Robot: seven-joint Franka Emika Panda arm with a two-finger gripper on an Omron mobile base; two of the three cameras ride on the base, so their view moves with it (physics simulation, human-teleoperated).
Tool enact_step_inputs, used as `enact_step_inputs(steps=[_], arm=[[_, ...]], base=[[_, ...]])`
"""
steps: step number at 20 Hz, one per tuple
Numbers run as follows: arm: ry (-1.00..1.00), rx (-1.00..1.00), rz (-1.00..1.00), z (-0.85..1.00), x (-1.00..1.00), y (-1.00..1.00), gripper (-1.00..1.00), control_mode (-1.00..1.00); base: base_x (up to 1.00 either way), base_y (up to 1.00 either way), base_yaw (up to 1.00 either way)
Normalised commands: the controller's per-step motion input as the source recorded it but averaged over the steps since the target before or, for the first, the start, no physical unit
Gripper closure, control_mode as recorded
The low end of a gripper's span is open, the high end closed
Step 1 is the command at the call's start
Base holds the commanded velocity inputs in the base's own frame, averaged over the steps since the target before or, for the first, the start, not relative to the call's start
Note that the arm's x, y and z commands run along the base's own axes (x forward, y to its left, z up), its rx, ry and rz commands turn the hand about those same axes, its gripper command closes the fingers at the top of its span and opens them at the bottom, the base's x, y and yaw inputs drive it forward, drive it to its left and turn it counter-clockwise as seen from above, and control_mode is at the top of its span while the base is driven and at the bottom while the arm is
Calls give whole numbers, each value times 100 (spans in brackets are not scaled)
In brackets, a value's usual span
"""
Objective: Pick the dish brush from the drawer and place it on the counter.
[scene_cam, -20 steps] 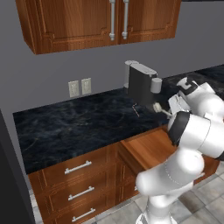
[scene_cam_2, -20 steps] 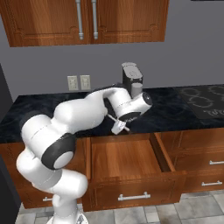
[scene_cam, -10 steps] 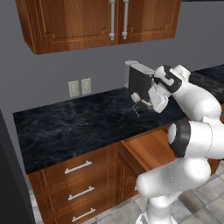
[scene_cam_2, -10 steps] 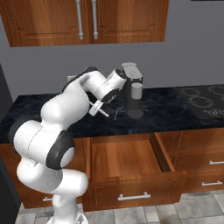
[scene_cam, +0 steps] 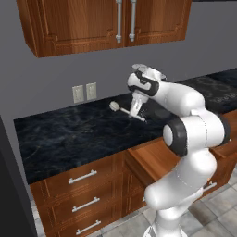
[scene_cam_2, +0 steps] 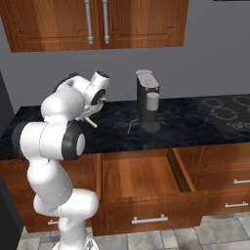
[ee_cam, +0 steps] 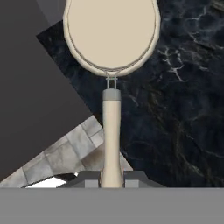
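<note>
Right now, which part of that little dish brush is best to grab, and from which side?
The thin straight handle. The dish brush has a round head too wide to pinch, while the stick fits between two fingers. The hand shows it: it comes from above, across the handle, closed on it, with the head pointing away above the counter.

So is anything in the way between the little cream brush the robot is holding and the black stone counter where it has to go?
Nothing visible is. The gripper holds the cream-white ball-headed dish brush above a bare stretch of the black marbled counter. The dark coffee machine stands well off to one side, and the open reddish-brown wooden drawer is lower down.
</note>
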Motion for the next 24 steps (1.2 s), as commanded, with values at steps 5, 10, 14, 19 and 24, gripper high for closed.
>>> enact_step_inputs(steps=[5,10,14,19,24], arm=[[11,-13,-18,-39,16,42,100,-100],[4,-11,-28,-63,55,2,100,-100],[1,-9,-24,-83,64,4,100,-100],[0,-3,-15,-68,63,13,-100,-100],[0,-6,-15,-54,62,5,-100,-100]], base=[[0,0,0],[0,0,0],[0,0,0],[0,0,0],[0,0,0]])
